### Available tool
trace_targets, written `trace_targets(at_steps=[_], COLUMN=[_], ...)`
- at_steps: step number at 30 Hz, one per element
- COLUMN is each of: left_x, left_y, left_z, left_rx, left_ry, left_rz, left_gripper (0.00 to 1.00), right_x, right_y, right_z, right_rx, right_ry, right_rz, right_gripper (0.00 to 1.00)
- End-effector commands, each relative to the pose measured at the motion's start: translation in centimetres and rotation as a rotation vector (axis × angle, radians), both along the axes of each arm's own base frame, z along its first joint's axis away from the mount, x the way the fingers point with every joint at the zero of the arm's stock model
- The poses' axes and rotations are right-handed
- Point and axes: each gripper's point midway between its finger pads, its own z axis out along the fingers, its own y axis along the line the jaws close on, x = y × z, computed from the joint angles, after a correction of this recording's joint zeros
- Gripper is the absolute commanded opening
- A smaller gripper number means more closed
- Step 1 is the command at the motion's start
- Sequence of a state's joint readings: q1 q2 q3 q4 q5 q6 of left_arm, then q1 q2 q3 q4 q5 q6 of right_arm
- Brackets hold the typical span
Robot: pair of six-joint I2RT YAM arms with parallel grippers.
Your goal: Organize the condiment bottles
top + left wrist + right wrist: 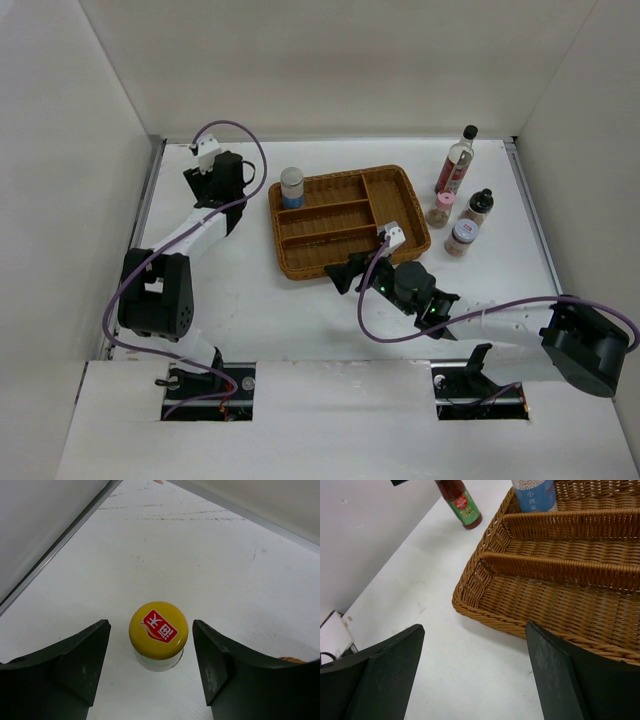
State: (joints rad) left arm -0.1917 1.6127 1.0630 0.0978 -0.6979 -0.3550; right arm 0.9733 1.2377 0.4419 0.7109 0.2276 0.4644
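Bottle cap (158, 630) was yellow with a red-and-white logo, tray (276, 225) was brown woven wicker, jar (291, 187) had a blue label, shaker lid (443, 198) was pink.

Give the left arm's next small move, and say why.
Probably close the left gripper on the yellow-capped bottle: it stands upright on the table between the open jaws, with a gap showing on each side, so nothing is gripped yet.
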Motion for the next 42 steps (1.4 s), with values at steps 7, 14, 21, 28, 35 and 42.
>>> trace_targets(at_steps=[7, 14, 21, 28, 35, 42], left_x=[2.8, 2.2, -2.2, -5.9, -7.2, -6.1], left_y=[-0.1, 0.0, -0.8, -4.7, -12.4, -17.4], left_z=[2.7, 4.9, 9.2, 12.2, 13.9, 14.9], left_rx=[0.008, 0.021, 0.014, -0.020, -0.064, -0.098], left_ry=[-0.094, -0.145, -0.263, -0.326, -0.345, -0.375], left_rz=[-0.007, 0.004, 0.004, -0.109, -0.297, -0.393], left_gripper=[0.50, 0.22, 0.17, 0.17, 0.17, 0.17], right_x=[0.2, 0.1, 0.0, 0.1, 0.5, 0.5], right_y=[0.5, 0.4, 0.2, -0.1, -0.9, -1.0], right_z=[2.3, 2.3, 2.6, 2.7, 2.9, 3.1], right_rx=[0.069, 0.070, 0.078, 0.080, 0.099, 0.107], right_ry=[-0.039, -0.039, -0.045, -0.047, -0.050, -0.051], right_rz=[0.009, 0.011, 0.011, 0.003, -0.025, -0.026], right_gripper=[0.89, 0.89, 0.89, 0.88, 0.88, 0.88])
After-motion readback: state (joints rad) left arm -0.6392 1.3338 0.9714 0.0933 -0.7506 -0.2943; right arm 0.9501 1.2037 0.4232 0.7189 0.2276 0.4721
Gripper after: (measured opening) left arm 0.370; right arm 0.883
